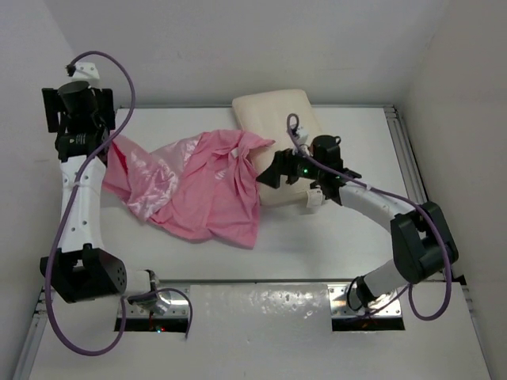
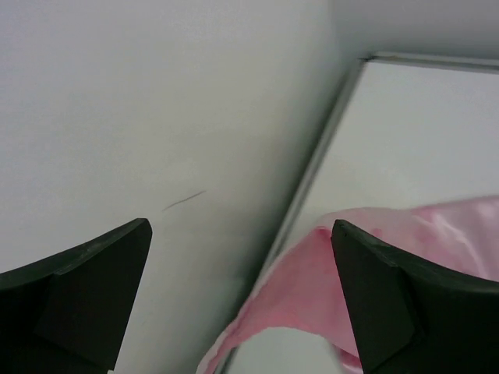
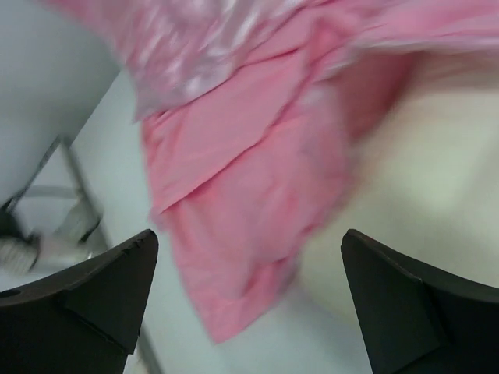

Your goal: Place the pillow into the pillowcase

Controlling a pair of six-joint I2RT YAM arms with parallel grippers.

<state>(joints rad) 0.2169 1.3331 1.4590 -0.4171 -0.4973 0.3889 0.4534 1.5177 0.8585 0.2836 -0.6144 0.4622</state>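
Observation:
The cream pillow (image 1: 273,112) lies at the back centre of the table. The crumpled pink satin pillowcase (image 1: 202,186) lies to its left, with one edge draped over the pillow's left side. My right gripper (image 1: 269,176) is open and empty and hovers over that overlap. In the right wrist view the pillowcase (image 3: 249,156) and the pillow (image 3: 421,179) show between its jaws (image 3: 249,241). My left gripper (image 1: 77,116) is open and empty at the far left, by the pillowcase's left corner. The left wrist view (image 2: 242,234) shows the wall and a pink edge (image 2: 312,288).
White walls enclose the table on the left (image 2: 117,117), back and right. A metal rail (image 1: 404,158) runs along the table's right edge. Purple cables (image 1: 127,87) loop off both arms. Two cutouts (image 1: 368,313) sit by the arm bases.

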